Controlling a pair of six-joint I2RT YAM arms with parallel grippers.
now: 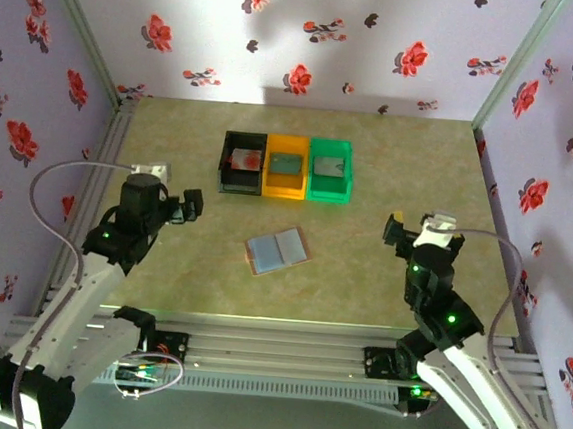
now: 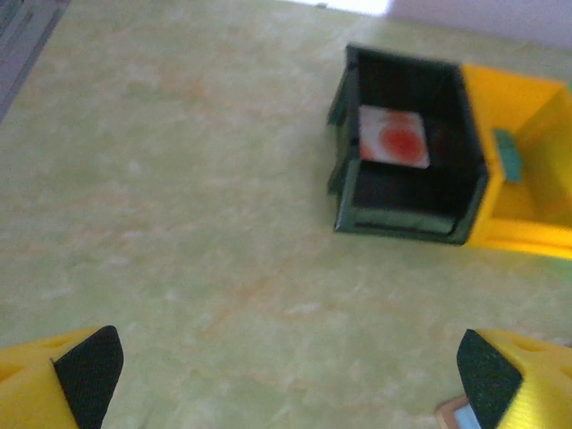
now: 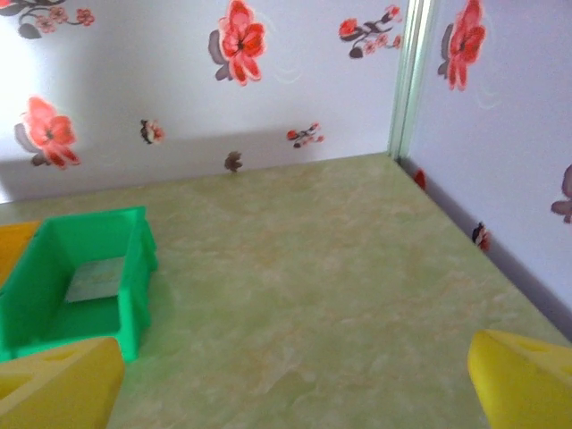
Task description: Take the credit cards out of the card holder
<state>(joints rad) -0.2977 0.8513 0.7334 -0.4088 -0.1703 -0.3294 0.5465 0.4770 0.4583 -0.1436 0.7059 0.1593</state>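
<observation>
The open pinkish-tan bifold card holder (image 1: 277, 251) lies at the centre of the mottled green surface (image 1: 391, 163), enclosed by pale flower-papered walls (image 1: 332, 38), between the left hand (image 1: 187, 207) and right hand (image 1: 397, 234), both spread wide.

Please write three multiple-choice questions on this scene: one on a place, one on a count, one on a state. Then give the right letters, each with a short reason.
1. Where does the card holder lie? A: against the back wall. B: on the table, in front of the bins. C: in the right corner.
2. How many bins stand in the row? A: two. B: five. C: three.
3. How is the card holder? A: open flat. B: folded shut. C: standing on edge.
B: bare table surrounds it. C: black bin, orange bin, green bin. A: both pale inner panels face up.
</observation>
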